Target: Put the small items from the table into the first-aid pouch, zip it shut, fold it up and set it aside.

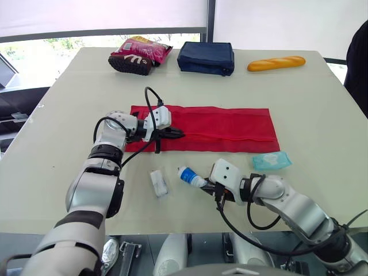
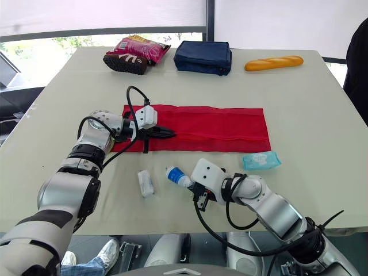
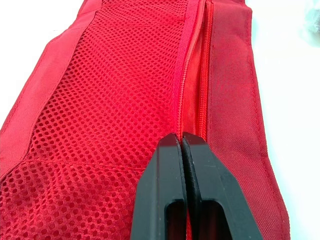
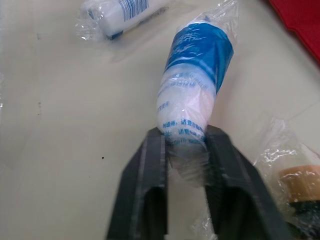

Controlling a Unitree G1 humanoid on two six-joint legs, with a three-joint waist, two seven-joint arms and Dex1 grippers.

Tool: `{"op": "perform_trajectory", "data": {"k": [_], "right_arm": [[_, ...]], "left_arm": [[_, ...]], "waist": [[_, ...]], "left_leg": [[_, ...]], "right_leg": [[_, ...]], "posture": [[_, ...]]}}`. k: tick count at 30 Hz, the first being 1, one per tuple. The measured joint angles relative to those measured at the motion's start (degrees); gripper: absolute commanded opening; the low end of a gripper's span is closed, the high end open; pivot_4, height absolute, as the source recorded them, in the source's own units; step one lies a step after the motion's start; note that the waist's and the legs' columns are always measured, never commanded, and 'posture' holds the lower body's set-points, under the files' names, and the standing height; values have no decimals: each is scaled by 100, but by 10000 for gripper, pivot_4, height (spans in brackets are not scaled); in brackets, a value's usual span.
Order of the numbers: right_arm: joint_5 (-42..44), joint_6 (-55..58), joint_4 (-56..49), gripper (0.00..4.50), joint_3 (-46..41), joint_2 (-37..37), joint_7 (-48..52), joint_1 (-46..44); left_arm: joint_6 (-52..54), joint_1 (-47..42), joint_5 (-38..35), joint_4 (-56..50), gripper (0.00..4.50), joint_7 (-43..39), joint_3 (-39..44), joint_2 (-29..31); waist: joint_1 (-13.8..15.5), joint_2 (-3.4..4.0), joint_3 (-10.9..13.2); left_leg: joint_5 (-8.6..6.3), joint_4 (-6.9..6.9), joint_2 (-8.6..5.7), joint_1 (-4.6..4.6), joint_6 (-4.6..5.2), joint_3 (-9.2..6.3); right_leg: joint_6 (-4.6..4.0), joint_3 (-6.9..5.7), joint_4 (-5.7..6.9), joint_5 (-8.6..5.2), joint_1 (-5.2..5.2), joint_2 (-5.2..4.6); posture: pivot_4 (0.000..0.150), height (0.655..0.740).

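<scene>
So my right pincer [image 4: 184,137] is pinching the roll [image 4: 196,90] by its tip, near the pouch [image 1: 230,127]'s front edge. Looks light and squishy with a slippery wrap, so I'd rather grab mid-body. My left pincer [image 3: 181,141] is pressed together on the zip [image 3: 192,90].

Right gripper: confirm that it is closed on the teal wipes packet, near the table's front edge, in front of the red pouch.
Not right. The right wrist view shows the right gripper closed on the wrapped bandage roll with the blue label, not on the teal wipes packet, which lies apart on the robot's right. The rest stands: the grip is near the table's front edge, in front of the red pouch.
</scene>
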Motion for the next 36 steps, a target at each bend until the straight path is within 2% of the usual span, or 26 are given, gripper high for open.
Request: {"op": "perform_trajectory", "data": {"k": [6, 9, 18, 24, 27, 36], "right_arm": [[729, 589, -290, 277, -968, 333, -2, -76], [841, 1175, -149, 277, -1331, 529, -380, -355], [666, 1864, 842, 277, -1343, 905, -1043, -974], [543, 1846, 1366, 277, -1409, 1356, -1423, -1227], [395, 1743, 1720, 277, -1581, 1869, -1804, -1371], [57, 1311, 2347, 277, -1698, 2334, -2271, -1558]], "left_arm": [[16, -1, -10, 0, 0, -8, 21, 0], [81, -2, -74, -19, 0, -45, 54, -39], [201, 7, -184, -381, 0, -233, 59, -256], [308, 76, -262, -697, 0, -276, 48, -396], [343, 243, -337, -958, 0, -323, 35, -564], [456, 320, -351, -1174, 0, -306, -6, -823]], "waist": [[1, 0, 0], [2, 0, 0], [3, 0, 0], [-6, 0, 0], [-9, 1, 0], [-20, 2, -1]], "left_leg": [[0, 0, 0, 0, 0, -3], [0, 0, 0, 1, 0, -2], [0, 0, -2, -4, 0, 1], [0, 0, -2, -8, 0, 0], [0, 0, -2, -16, 0, 1], [1, 1, -4, -48, 0, 1]], "right_leg": [[0, 0, 3, 0, 0, 0], [-1, 0, 4, 0, 0, 0], [-1, -1, 2, 1, -2, -1], [-2, 4, 6, 1, -11, -2], [-2, 6, 11, 2, -21, -2], [-3, 5, 11, 3, -53, -3]], "posture": [[1500, 7400], [1500, 7400], [1500, 7400], [1500, 7400], [1500, 7400], [1500, 7400]]}}
